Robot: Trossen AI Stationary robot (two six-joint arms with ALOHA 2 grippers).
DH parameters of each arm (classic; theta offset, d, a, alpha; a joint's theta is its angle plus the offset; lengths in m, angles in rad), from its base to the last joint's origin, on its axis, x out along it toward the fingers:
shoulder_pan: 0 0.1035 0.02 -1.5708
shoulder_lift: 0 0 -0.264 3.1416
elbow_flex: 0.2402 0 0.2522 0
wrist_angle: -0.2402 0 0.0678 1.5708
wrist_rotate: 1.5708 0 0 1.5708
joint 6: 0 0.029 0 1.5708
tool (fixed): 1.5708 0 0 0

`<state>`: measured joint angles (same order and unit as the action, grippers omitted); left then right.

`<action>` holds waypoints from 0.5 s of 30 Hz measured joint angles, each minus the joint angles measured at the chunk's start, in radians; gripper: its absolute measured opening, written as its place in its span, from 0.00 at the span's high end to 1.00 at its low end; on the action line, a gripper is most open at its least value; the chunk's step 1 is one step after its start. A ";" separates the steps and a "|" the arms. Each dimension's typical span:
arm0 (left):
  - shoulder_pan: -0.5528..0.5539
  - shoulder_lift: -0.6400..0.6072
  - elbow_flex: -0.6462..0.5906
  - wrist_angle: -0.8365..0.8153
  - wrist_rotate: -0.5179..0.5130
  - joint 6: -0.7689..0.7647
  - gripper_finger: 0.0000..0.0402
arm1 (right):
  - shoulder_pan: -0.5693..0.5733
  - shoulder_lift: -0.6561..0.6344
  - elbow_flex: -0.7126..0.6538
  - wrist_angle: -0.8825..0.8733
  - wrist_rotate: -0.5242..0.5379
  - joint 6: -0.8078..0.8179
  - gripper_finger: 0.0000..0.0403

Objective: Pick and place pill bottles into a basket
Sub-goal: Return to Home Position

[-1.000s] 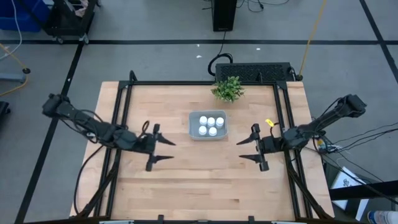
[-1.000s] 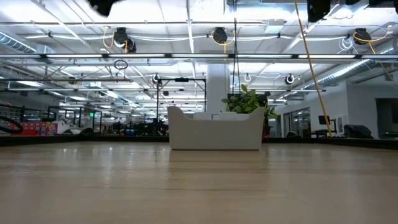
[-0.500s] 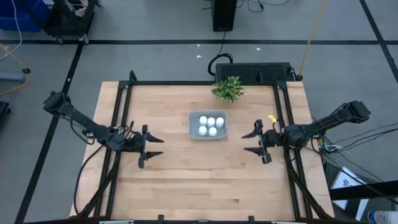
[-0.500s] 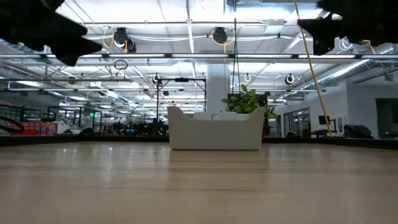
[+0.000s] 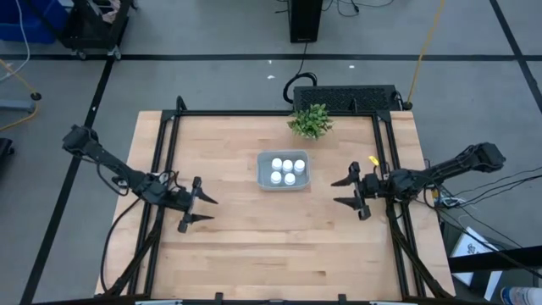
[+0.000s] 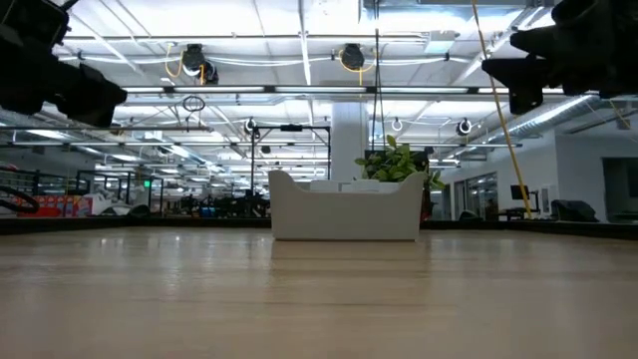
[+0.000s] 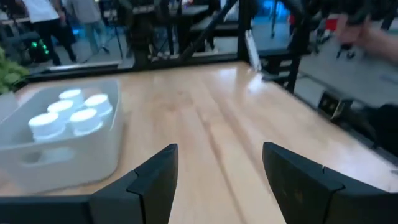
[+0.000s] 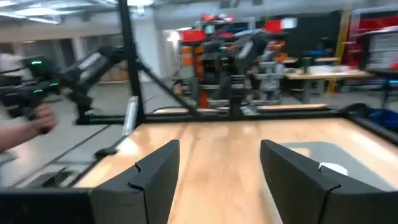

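Note:
The pale grey-blue basket (image 5: 284,171) stands on the table's middle, toward the far side. Several white pill bottles (image 5: 286,170) stand upright inside it, caps up. They also show in the left wrist view (image 7: 69,112) inside the basket (image 7: 62,149). My left gripper (image 5: 212,209) is open and empty above the table, left of and nearer than the basket. My right gripper (image 5: 334,192) is open and empty to the basket's right. The right wrist view shows the basket (image 8: 323,155) beyond my right gripper (image 8: 219,149).
A small green plant (image 5: 310,121) stands at the table's far edge behind the basket. Black frame rails (image 5: 169,144) run along the table's left, right and far edges. Bare wood lies near the front edge (image 5: 279,254). A person's hand (image 8: 28,118) shows beyond the table.
My left gripper has drawn back toward the table's left edge, away from the basket, and come lower. My right gripper has shifted a little toward the table's right and far edges and come lower. The basket and bottles have stayed still.

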<state>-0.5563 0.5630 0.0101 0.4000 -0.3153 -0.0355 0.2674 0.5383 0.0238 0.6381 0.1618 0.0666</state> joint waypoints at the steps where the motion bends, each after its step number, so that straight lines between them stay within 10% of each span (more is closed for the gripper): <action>1: 0.001 -0.007 0.000 -0.021 0.000 0.002 0.40 | -0.010 -0.005 -0.001 -0.003 -0.030 0.000 0.46; 15: 0.111 -0.329 0.000 -0.214 0.008 0.086 0.40 | -0.239 -0.205 -0.003 -0.125 -0.298 0.034 0.46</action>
<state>-0.4456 0.2340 0.0101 0.1859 -0.3071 0.0501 0.0283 0.3330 0.0204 0.5128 -0.1365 0.1008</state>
